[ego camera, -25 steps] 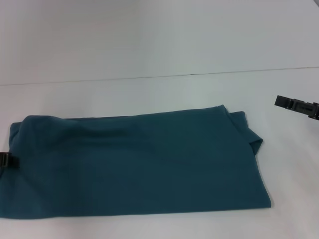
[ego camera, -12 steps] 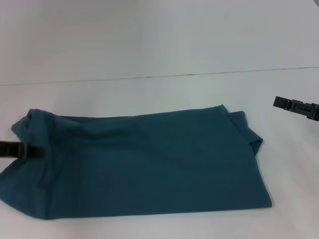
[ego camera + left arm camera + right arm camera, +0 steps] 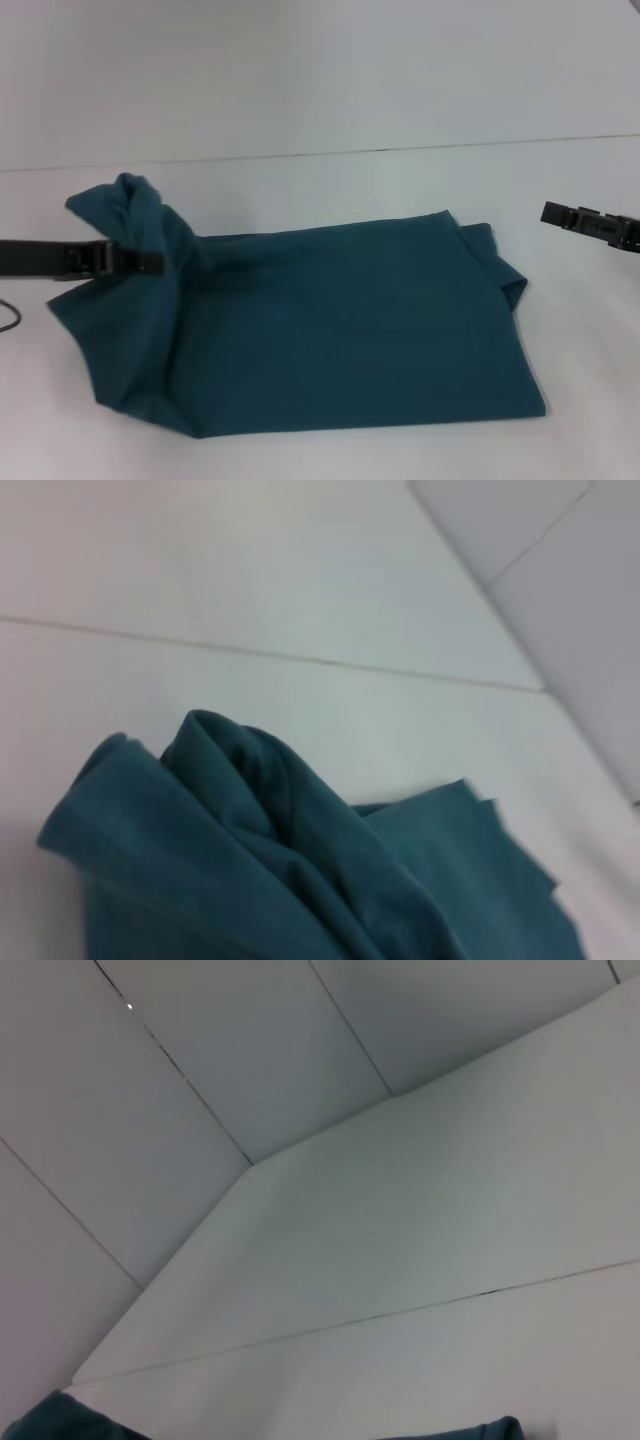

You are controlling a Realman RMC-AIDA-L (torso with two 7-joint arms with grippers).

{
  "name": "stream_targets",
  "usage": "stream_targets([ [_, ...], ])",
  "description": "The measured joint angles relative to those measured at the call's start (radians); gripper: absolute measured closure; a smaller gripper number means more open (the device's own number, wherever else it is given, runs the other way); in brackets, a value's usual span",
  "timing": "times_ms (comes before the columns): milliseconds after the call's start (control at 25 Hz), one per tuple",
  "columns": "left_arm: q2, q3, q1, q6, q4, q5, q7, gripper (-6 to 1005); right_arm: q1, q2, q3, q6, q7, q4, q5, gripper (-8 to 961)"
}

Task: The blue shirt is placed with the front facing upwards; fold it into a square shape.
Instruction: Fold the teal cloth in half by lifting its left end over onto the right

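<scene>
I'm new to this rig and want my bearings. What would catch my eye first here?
The blue shirt, folded into a long band across the white table, dominates the scene. At its left end the left pincer holds a bunched clump of cloth lifted above the rest. The right pincer hovers off the shirt's right end, touching nothing.

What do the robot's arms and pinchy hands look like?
The left gripper is black: a thin, straight bar with blocky clamp pieces near its tip. The right gripper is black and blocky too, showing only its end at the picture's edge. A thin dark cable shows beside the left one; no markings show on either.
</scene>
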Motion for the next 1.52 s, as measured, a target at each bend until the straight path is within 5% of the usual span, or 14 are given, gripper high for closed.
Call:
stream_targets([
  [1000, -0.042, 0.029, -0.036, 0.17, -0.068, -0.348, -0.042, 950, 0.031, -0.007, -0.033, -0.01, -0.01, 0.027, -0.003, 9],
  [1520, -0.081, 0.063, -0.082, 0.084, -0.144, -0.374, -0.021, 950, 0.039, 0.0, -0.058, -0.01, -0.017, 0.029, -0.003, 8],
])
